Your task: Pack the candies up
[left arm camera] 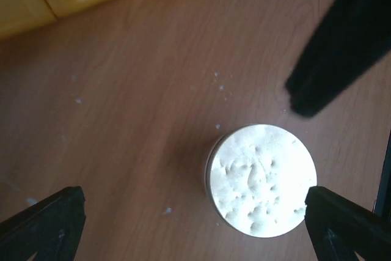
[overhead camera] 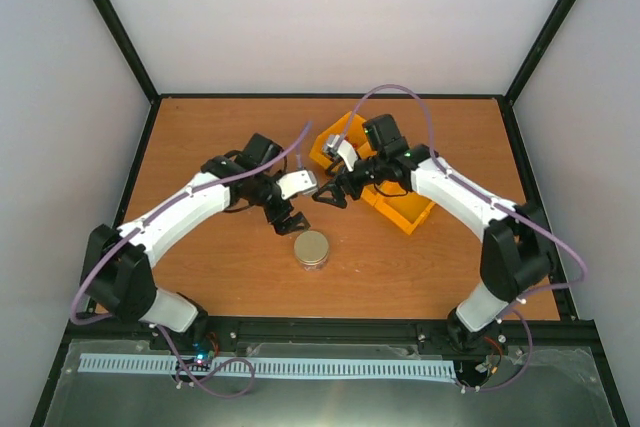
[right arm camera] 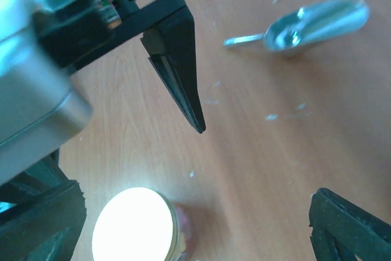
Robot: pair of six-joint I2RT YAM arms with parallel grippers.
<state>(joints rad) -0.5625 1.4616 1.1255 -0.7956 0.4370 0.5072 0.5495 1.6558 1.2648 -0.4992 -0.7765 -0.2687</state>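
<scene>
Left arm [overhead camera: 185, 202] and right arm [overhead camera: 450, 187]: white shells, bulky black joints. Purple cables [overhead camera: 402, 88] loop along both. Silver boxy wrist housing [right arm camera: 33, 90] on each. Fingers [right arm camera: 180, 84] black, wedge-shaped, tapering to points.

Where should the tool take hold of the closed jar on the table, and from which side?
The jar stands upright with its flat round lid facing up. So it is probably best to grip the lid's rim on two opposite sides, coming straight down from above.
</scene>
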